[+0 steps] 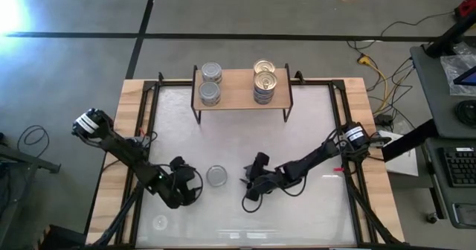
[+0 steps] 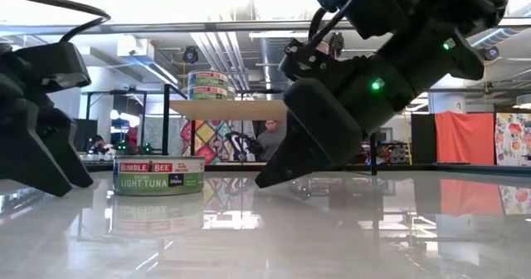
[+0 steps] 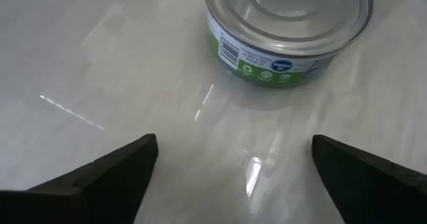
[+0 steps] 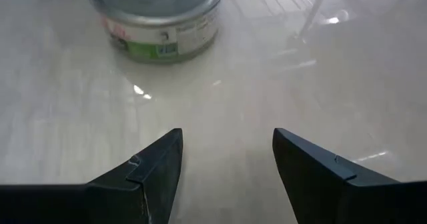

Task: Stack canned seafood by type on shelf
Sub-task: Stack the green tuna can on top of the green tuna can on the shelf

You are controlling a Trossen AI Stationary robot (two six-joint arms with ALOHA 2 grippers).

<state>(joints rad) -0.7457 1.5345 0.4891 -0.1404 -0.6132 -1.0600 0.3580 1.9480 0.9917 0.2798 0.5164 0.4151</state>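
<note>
- The one loose tuna can (image 1: pixel 217 176) stands upright on the white table (image 1: pixel 312 131), near its front part, between my two grippers. It has a silver-grey top and a green label.
- I judge this can to be stiff and rather heavy for its size, because it looks full and sealed. The metal wall with its glossy label will probably be slippery, so the fingers should press squarely on two opposite sides of the round wall, at the middle of its height, and not on the rim.
- The can is low, so the fingers must go down almost to the table before they close.
- The left gripper (image 1: pixel 195 184) is just beside the can on its left side, with its fingers (image 3: pixel 107 177) wide apart and holding nothing. In the left wrist view the can (image 3: pixel 288 34) lies ahead of the gap, a little off to one side.
- The right gripper (image 1: pixel 253 181) is near the can on the other side, also with fingers (image 4: pixel 143 177) apart and empty. Its wrist view shows the can (image 4: pixel 155 17) ahead, clearly off the centre line.
- On the shelf (image 1: pixel 238 90), at the far side of the table, the silver cans (image 1: pixel 210 84) stand at the left and the gold cans (image 1: pixel 264 81) at the right. I think this can belongs with the silver ones.
</note>
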